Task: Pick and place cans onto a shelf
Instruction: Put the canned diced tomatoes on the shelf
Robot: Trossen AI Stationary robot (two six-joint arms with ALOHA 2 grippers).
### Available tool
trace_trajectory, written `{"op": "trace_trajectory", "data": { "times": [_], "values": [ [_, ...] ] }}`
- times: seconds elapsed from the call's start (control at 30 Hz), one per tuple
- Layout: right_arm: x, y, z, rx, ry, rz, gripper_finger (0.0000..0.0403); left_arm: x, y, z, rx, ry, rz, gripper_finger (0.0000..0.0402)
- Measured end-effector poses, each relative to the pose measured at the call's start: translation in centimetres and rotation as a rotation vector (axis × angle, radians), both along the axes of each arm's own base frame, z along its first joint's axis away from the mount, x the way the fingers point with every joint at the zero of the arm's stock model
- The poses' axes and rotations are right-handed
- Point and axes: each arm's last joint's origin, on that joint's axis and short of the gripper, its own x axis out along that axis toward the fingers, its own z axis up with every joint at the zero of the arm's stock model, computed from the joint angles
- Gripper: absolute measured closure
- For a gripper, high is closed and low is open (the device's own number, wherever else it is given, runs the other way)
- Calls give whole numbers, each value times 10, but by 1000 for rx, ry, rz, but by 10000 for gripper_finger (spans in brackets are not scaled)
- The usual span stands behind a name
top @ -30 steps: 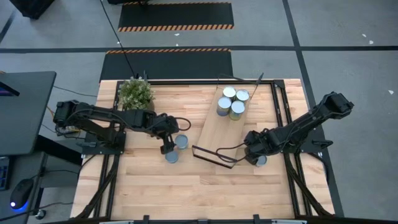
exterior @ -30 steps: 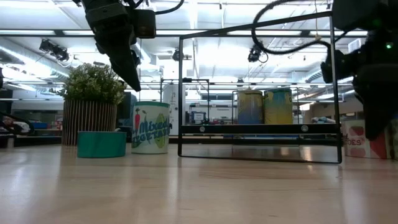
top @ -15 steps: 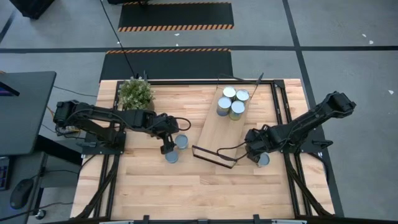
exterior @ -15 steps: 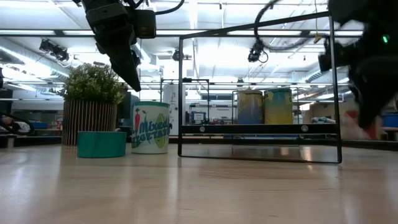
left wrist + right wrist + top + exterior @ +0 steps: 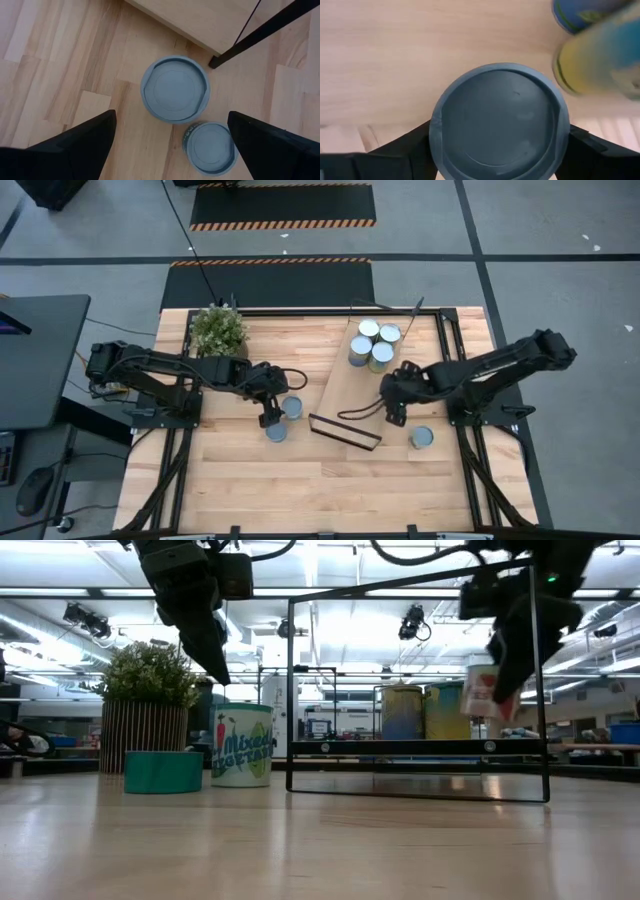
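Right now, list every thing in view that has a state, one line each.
left gripper: open, hovering over the two table cans.
right gripper: shut on the held can, above the shelf.
held can: in the air, clear of the table.
shelf: flat on the table, angled.
four shelf cans: upright, clustered at its far end.
two table cans: upright, untouched.
lone can: upright on the table.
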Motion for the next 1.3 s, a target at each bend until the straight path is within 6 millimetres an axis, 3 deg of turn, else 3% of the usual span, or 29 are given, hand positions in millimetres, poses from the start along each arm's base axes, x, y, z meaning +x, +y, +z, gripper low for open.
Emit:
{"op": "trace_trajectory", "data": {
  "times": [0.37, 0.77, 0.9, 1.3],
  "values": [
    [26, -25, -23, -26, 44, -11, 89, 0, 0, 0, 1, 0, -1, 14],
    [28, -26, -14, -41, -33, 10, 43, 0, 0, 0, 1, 0, -1, 14],
    [25, -23, -9, -57, -50, 39, 43, 0, 0, 0, 1, 0, -1, 14],
    [24, 3, -11, -370, 24, 236, 46, 0, 0, 0, 1, -2, -1, 14]
  ]
}}
